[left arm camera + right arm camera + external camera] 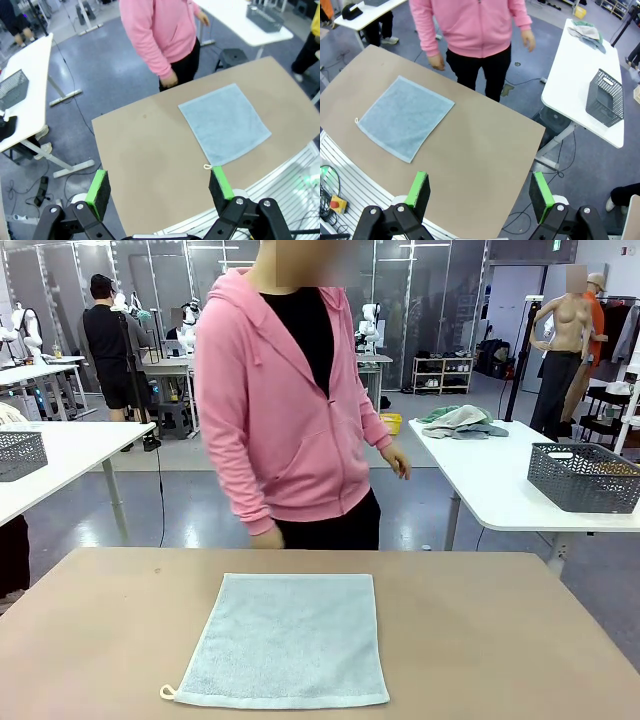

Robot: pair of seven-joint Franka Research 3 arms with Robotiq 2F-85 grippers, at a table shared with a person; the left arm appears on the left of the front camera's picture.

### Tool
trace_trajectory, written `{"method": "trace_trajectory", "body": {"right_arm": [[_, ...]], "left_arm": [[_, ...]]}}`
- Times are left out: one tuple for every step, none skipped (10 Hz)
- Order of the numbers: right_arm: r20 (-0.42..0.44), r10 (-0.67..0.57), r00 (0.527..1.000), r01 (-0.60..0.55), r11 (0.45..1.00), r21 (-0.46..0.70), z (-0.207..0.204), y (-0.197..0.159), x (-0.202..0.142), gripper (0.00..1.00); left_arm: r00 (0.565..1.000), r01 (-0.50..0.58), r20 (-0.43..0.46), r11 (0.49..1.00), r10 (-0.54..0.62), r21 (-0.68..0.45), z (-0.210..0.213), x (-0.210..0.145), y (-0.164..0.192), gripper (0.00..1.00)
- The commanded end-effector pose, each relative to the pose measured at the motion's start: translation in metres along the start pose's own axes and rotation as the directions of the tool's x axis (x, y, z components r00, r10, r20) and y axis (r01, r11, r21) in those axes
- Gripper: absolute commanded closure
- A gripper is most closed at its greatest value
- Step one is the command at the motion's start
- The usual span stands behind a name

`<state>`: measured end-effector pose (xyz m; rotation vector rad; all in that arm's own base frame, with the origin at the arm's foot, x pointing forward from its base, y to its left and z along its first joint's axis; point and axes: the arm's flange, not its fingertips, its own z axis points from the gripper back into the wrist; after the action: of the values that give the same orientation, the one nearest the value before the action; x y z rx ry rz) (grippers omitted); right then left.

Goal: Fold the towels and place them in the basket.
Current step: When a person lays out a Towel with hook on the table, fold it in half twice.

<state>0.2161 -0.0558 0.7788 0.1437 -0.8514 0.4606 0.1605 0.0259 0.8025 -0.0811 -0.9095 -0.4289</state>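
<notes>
One pale blue-grey towel lies flat and unfolded on the brown table, its white loop at the near left corner. High above the table, my left gripper is open and holds nothing; the towel lies ahead and to its right. My right gripper hangs just as high, also open with nothing in it, and the towel sits to its left. A dark grey mesh basket stands on the white side table at right, and it also appears in the right wrist view.
A person in a pink hoodie stands at the table's far edge, one hand low near it. A pile of cloths lies on the right white table. A second mesh basket sits on the left white table.
</notes>
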Motion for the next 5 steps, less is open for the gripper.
{"method": "trace_trajectory", "body": {"right_arm": [[-0.075,0.162,0.984,-0.161,0.987,0.02,-0.021,0.022,0.004,0.0],[-0.114,0.254,0.961,-0.251,0.967,0.04,-0.043,0.037,0.004,0.0],[-0.161,0.352,0.922,-0.342,0.936,0.084,-0.067,0.057,0.002,0.0],[-0.188,0.444,0.876,-0.426,0.896,0.127,-0.089,0.078,-0.004,0.0],[-0.21,0.49,0.846,-0.462,0.87,0.169,-0.111,0.096,-0.011,0.0]], "left_arm": [[0.982,0.16,-0.091,0.987,-0.163,-0.035,-0.026,0.002,-0.022,0.0],[0.963,0.226,-0.132,0.97,-0.236,-0.087,-0.048,0.001,-0.035,0.0],[0.938,0.294,-0.149,0.945,-0.314,-0.14,-0.071,-0.001,-0.051,0.0],[0.899,0.377,-0.165,0.908,-0.407,-0.184,-0.095,-0.005,-0.07,0.0],[0.858,0.431,-0.186,0.869,-0.478,-0.243,-0.12,-0.013,-0.088,0.0]]}}
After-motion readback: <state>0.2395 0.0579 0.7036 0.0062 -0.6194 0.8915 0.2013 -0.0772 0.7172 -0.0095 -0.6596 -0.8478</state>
